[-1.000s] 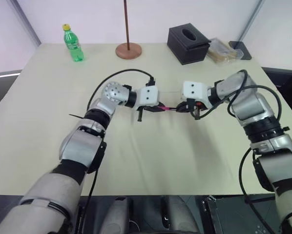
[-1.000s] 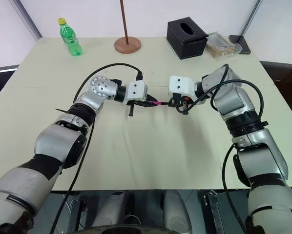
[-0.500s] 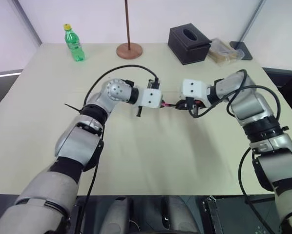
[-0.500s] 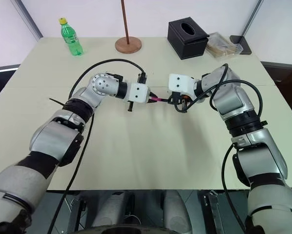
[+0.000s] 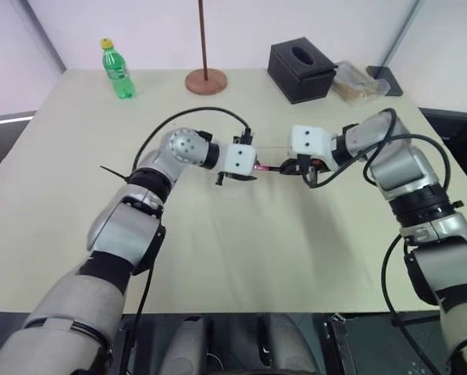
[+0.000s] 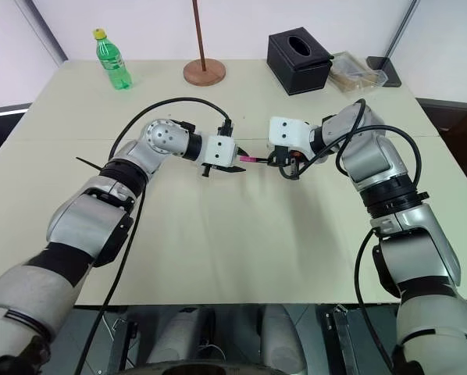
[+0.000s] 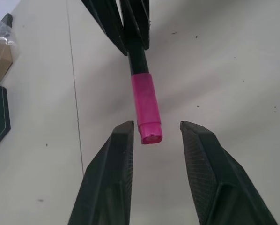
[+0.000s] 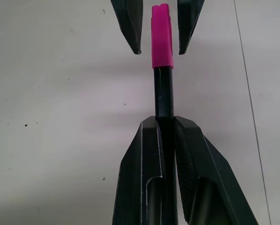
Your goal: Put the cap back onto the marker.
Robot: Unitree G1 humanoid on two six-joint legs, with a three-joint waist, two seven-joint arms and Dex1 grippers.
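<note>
Here the cap (image 7: 146, 111), a smooth bright pink plastic cylinder with a notched end, sits on the tip of the marker (image 8: 163, 96), a slim glossy black rod held level above the table (image 5: 241, 258) between the two arms. The right gripper (image 8: 164, 123) is clamped on the black barrel, its two ribbed black fingers pressed against either side. The left gripper (image 7: 154, 133) faces it with its fingers (image 7: 114, 159) spread apart, one on each side of the cap's free end with a gap showing on both sides, so they do not touch it. The table is a matte pale cream surface with a thin seam line and a few dark specks. At its far edge stand a green plastic bottle (image 5: 117, 70) with a yellow lid, a round brown wooden base (image 5: 206, 80) carrying a thin pole, a black square tissue box (image 5: 301, 71) with an oval slot on top, and just beside that a clear packet (image 5: 357, 81) holding something tan.
</note>
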